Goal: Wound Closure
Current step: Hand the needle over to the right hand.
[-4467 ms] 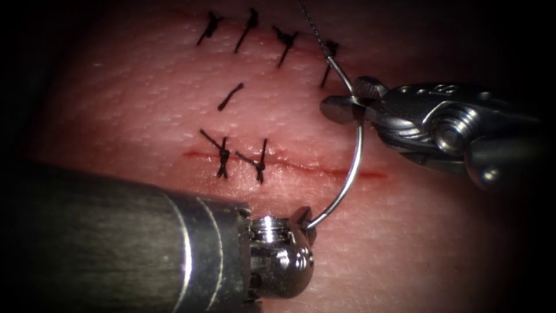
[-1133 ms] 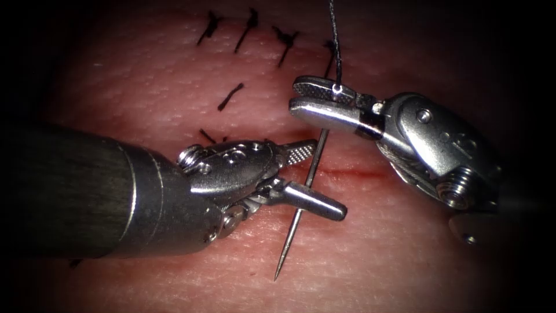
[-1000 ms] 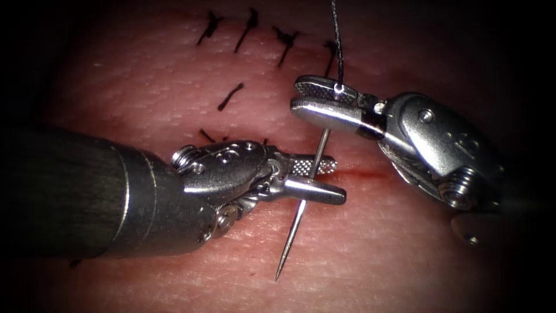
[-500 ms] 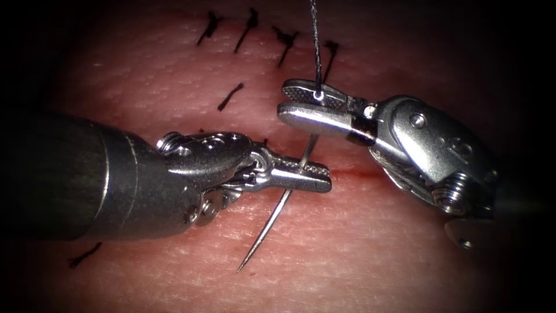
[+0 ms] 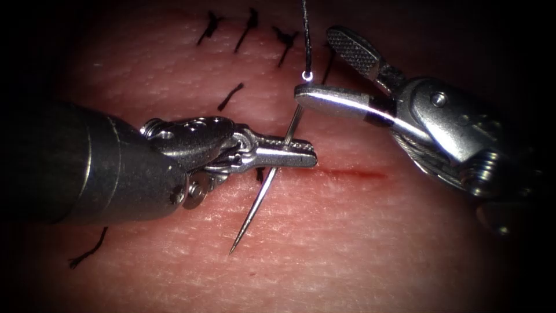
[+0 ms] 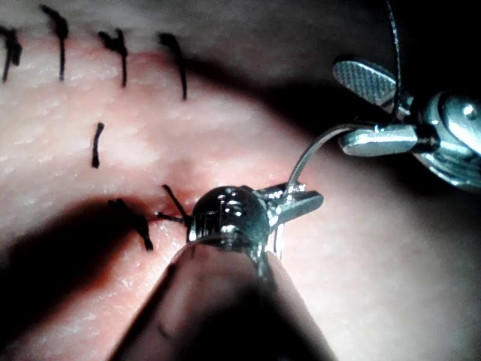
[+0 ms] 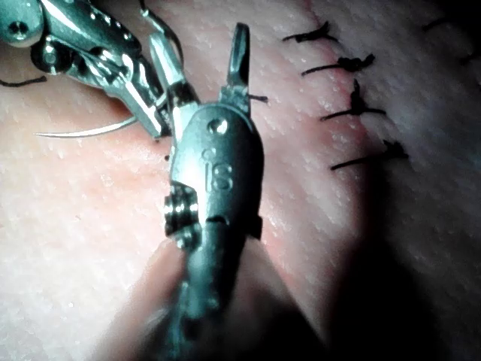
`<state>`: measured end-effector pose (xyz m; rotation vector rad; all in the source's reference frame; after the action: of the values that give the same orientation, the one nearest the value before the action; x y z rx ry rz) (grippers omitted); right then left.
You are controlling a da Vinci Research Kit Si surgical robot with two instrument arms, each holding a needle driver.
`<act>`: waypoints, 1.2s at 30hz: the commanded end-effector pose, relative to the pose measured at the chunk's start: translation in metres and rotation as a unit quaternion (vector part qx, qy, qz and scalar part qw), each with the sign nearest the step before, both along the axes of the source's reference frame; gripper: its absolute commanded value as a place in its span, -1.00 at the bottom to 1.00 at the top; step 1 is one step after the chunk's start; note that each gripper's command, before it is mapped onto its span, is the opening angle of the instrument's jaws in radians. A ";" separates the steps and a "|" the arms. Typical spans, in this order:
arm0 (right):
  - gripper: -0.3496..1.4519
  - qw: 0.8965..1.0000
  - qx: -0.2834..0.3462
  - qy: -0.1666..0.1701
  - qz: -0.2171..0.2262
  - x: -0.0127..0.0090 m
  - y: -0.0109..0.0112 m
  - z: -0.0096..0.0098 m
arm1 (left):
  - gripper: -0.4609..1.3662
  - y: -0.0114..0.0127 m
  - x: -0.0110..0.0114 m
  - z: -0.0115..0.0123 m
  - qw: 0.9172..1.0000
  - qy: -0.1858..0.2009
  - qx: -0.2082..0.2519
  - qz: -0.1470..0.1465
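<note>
My left tool point(image 5: 310, 156) comes in from the left, its jaws shut on the curved needle point(image 5: 263, 188) about midway along its curve. The needle hangs above the tissue point(image 5: 359, 243), not in it. Its point point(image 5: 231, 251) faces down and left, below the cut point(image 5: 353, 173). Its thread end point(image 5: 307, 76) lies between the open jaws of my right tool point(image 5: 315, 62), which hold nothing. The black thread point(image 5: 304, 35) rises from that end out of the picture. The left wrist view has the needle point(image 6: 307, 156) arching from my left tool point(image 6: 304, 201) toward the right tool point(image 6: 342, 107). The right wrist view has the right tool point(image 7: 199, 45) open.
A row of tied black stitches point(image 5: 250, 24) crosses the tissue farther back. A short loose piece of thread point(image 5: 230, 96) lies between that row and the cut. A stitch point(image 5: 260, 174) on the cut peeks out under my left tool. A cut end of thread point(image 5: 88, 253) lies lower left.
The left tool's jaws shut on the needle's middle. The right tool's jaws then opened, let go of the thread end and rose slightly. The needle shifted left with the left tool.
</note>
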<state>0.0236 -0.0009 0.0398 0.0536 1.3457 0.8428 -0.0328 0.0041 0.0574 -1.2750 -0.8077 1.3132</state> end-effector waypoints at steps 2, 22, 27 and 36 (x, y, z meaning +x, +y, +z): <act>0.63 1.000 0.029 0.001 -0.011 0.0004 -0.0003 -0.0001 | -0.88 0.0000 -0.0001 0.0001 1.000 0.002 -0.004 -0.004; 0.33 0.994 0.108 0.020 -0.028 0.0010 -0.0014 0.0017 | -0.88 -0.0008 -0.0004 -0.0013 0.999 0.008 -0.032 -0.013; 0.27 0.993 0.113 0.015 -0.016 0.0010 -0.0011 0.0011 | -0.88 -0.0010 -0.0007 -0.0013 0.999 0.014 -0.038 -0.018; 0.08 0.993 0.113 0.011 -0.005 0.0010 -0.0008 0.0007 | -0.88 -0.0011 -0.0010 -0.0014 0.999 0.020 -0.044 -0.023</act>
<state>0.0246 -0.0016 0.0405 0.2469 1.2639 0.9867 -0.0338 0.0030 0.0560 -1.3203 -0.6926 1.3464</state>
